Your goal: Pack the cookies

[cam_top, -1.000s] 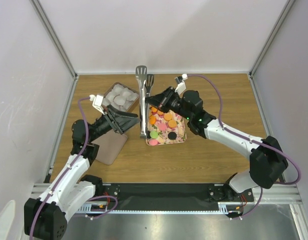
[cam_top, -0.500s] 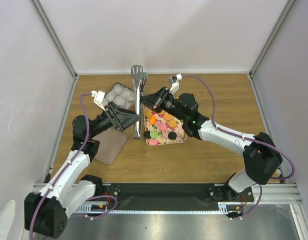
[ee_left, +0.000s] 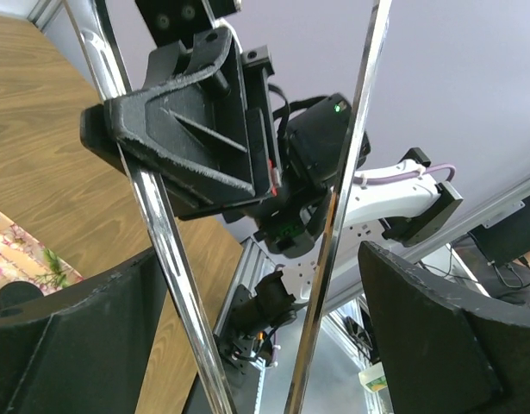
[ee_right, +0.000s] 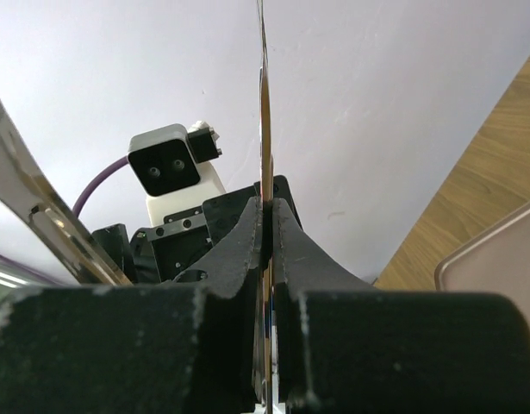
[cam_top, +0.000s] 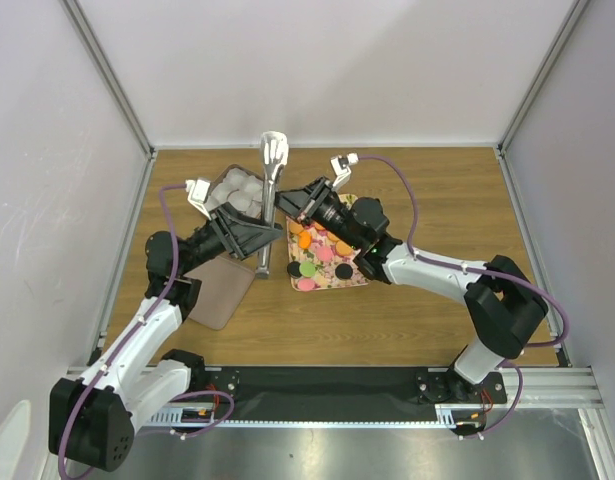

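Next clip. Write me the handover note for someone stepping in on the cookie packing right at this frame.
Right hand: shut on one arm of the metal tongs.
Left hand: open, both tong arms running between its fingers, not clamped.
Cookies: all on the floral tray; none seen in the paper cups.
Done: tongs are in hand.
Left: probably settle the tongs in a working grip, then move every cookie into the cups.

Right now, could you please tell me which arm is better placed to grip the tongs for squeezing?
Left: the left hand, open, straddles both legs of the tongs; the right hand is shut on only one.
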